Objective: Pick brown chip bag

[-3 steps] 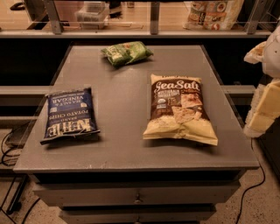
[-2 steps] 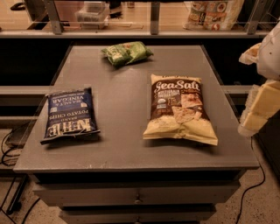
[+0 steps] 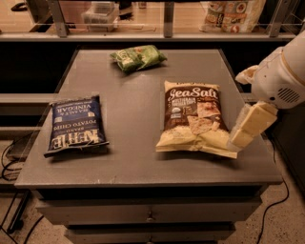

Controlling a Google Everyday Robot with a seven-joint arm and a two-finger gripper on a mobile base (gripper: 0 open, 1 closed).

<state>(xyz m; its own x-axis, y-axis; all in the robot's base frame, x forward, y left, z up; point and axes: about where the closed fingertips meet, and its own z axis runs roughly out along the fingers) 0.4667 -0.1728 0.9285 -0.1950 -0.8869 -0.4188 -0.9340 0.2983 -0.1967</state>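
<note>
The brown chip bag [image 3: 194, 118] lies flat on the grey table [image 3: 143, 167], right of centre, with white "Sea Salt" lettering at its far end and pale-yellow chip pictures toward the near end. My gripper [image 3: 250, 125] hangs from the white arm at the right edge of the view, just right of the bag's near right corner and above the table's right edge. It holds nothing that I can see.
A dark blue Kettle chips bag [image 3: 76, 126] lies at the table's left. A small green bag [image 3: 138, 57] lies at the far middle. A shelf rail with boxes and packages [image 3: 233, 14] runs behind the table. Drawers sit under the tabletop.
My arm and gripper have moved left, from off the table's right side to next to the brown bag. The bags have not moved.
</note>
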